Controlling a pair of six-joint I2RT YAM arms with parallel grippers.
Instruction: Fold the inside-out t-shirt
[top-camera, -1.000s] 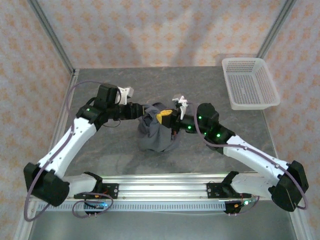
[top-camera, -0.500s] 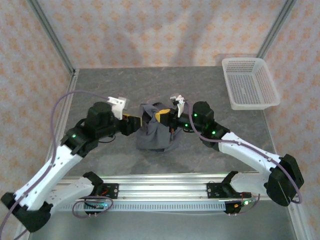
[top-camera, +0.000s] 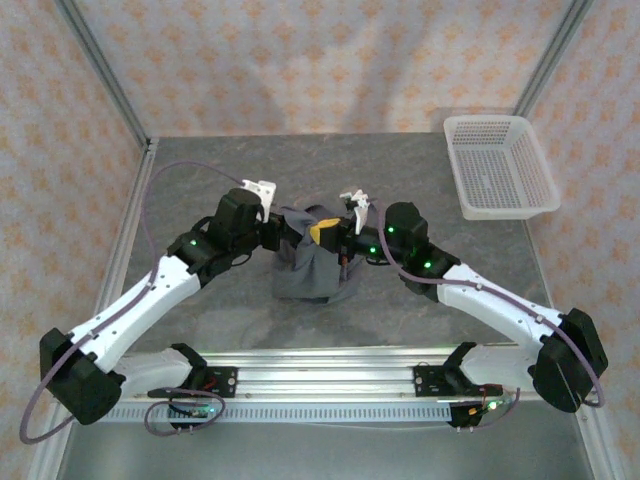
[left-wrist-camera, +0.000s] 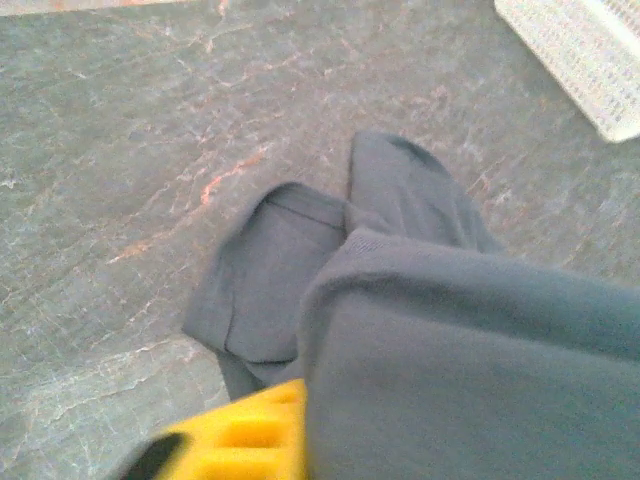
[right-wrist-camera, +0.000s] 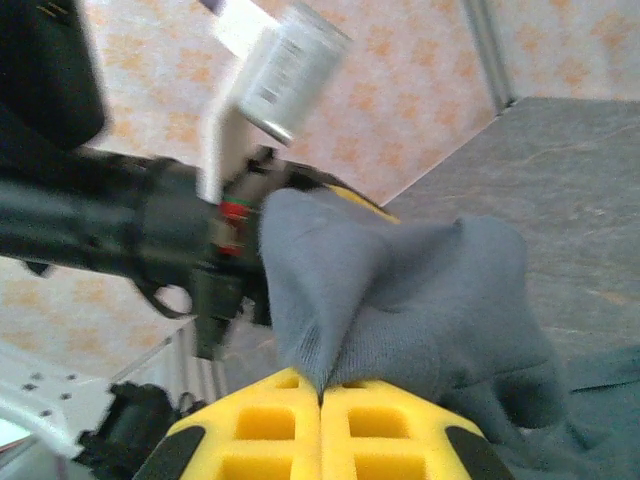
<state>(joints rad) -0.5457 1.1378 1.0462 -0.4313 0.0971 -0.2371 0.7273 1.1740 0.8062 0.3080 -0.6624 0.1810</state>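
The t-shirt (top-camera: 308, 268) lay bunched at frame centre on the table (top-camera: 200, 170), its top pulled up between both grippers. The right gripper (right-wrist-camera: 320, 395) was closed, pinching a fold between its yellow pads. The left gripper (top-camera: 279, 233) was closed on the heap's upper left edge, where cloth covered its finger (left-wrist-camera: 240, 440). The basket (top-camera: 500, 165) sat upper right, well apart.

Patterned peach walls (top-camera: 300, 60), seemingly marbled grey table (top-camera: 400, 180)

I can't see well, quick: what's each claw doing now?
The left gripper is closed on the t-shirt.
The right gripper is closed on the t-shirt too.
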